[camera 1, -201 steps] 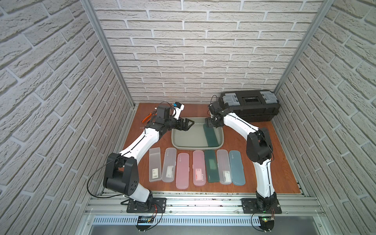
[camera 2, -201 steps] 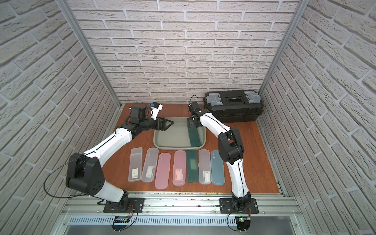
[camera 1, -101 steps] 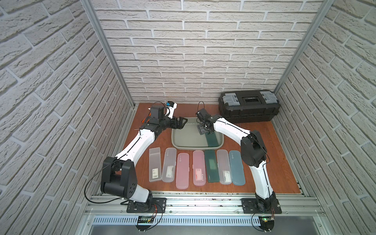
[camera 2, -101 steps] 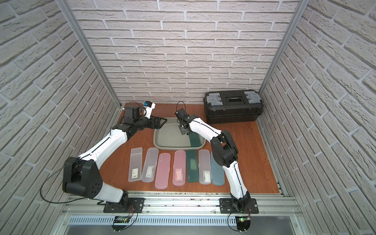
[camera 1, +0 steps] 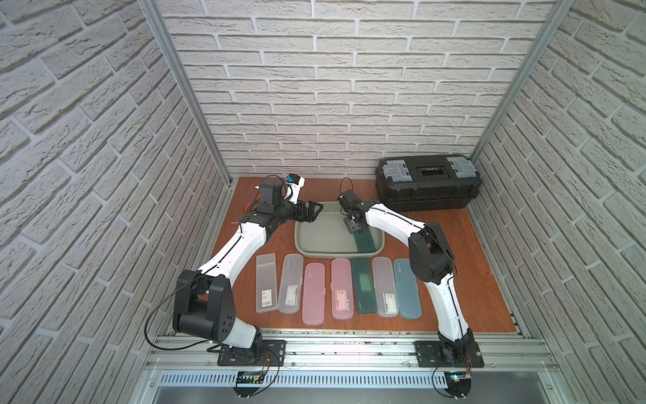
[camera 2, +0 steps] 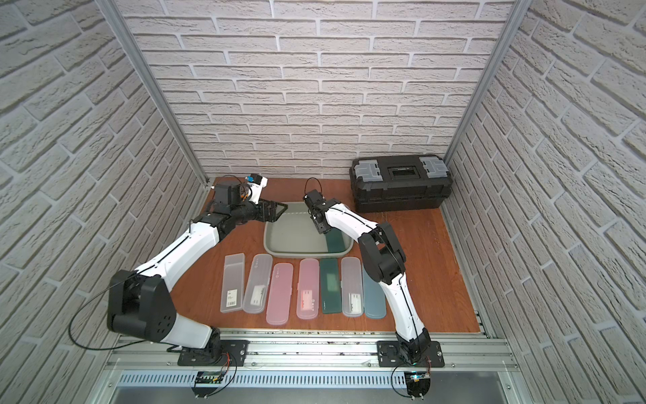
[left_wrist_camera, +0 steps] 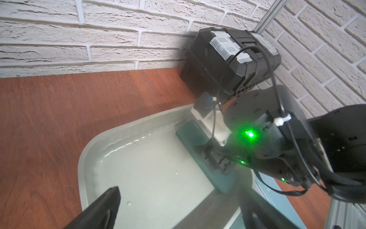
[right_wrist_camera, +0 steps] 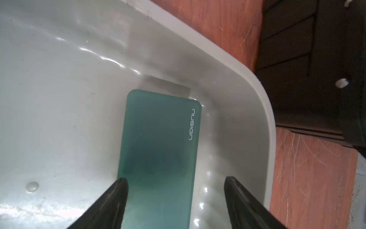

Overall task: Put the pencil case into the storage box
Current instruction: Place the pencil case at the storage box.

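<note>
Over the right side of the box [camera 1: 301,241], we see the right end effector [right_wrist_camera: 176,180] pointing down, its jaws parted wider than the dark green case [right_wrist_camera: 158,148] below. One finger [right_wrist_camera: 111,200] overlaps the case's long edge in the wrist view, though we cannot tell whether it touches; the other stands clear, so nothing is gripped. The case lies inside the box along its right wall, one end near the far corner. At the box's far left corner the left end effector [camera 1: 312,211] hovers, jaws spread wide and empty. Between the box and the arm bases, a row [camera 1: 337,286] of seven cases lies side by side on the surface [camera 1: 472,280]: two clear, two pink, one dark green, one clear, one teal. A black toolbox [camera 1: 428,182] sits by the back wall, near the box's far right corner.
</note>
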Controlling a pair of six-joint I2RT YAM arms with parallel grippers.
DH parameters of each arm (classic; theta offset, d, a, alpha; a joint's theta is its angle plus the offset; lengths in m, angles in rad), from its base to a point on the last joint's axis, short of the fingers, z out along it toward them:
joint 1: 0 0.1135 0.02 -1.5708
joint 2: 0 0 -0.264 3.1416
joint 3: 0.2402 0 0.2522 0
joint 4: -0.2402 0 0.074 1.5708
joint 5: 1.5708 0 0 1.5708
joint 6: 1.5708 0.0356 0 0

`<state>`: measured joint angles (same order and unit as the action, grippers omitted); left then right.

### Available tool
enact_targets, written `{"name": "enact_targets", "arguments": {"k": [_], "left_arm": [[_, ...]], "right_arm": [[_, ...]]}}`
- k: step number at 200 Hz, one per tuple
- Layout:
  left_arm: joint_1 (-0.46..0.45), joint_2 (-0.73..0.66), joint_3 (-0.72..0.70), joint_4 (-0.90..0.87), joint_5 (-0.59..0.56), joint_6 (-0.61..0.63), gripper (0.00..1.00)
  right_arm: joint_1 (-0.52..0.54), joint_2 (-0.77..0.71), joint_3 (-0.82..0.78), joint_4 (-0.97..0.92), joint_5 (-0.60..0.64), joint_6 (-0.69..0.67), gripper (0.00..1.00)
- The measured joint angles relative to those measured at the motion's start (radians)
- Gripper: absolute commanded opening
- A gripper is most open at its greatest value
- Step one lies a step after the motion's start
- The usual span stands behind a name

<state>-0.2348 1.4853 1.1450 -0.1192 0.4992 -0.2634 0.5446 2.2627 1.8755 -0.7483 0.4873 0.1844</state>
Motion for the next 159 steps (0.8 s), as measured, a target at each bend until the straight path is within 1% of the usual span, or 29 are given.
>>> {"name": "enact_targets", "arguments": {"k": [27, 67, 95, 120, 159], "left_arm": [[0.0, 0.0, 0.0, 0.0, 0.0, 0.0, 0.98], [-0.002, 0.0, 0.0, 0.0, 0.0, 0.0, 0.99], [-0.003, 0.0, 0.0, 0.0, 0.0, 0.0, 0.98], [-0.007, 0.0, 0.0, 0.0, 0.0, 0.0, 0.98], [-0.008, 0.0, 0.0, 0.0, 0.0, 0.0, 0.98]], "right_arm": [[0.0, 0.0, 0.002, 0.0, -0.003, 0.001, 0.81], [0.005, 0.0, 0.006, 0.003, -0.048, 0.008, 0.81], [0.014, 0.023, 0.039, -0.008, -0.048, 0.016, 0.81], [0.019, 0.046, 0.042, -0.014, -0.041, 0.017, 0.81], [0.019, 0.074, 0.042, -0.024, 0.006, 0.009, 0.81]]}}
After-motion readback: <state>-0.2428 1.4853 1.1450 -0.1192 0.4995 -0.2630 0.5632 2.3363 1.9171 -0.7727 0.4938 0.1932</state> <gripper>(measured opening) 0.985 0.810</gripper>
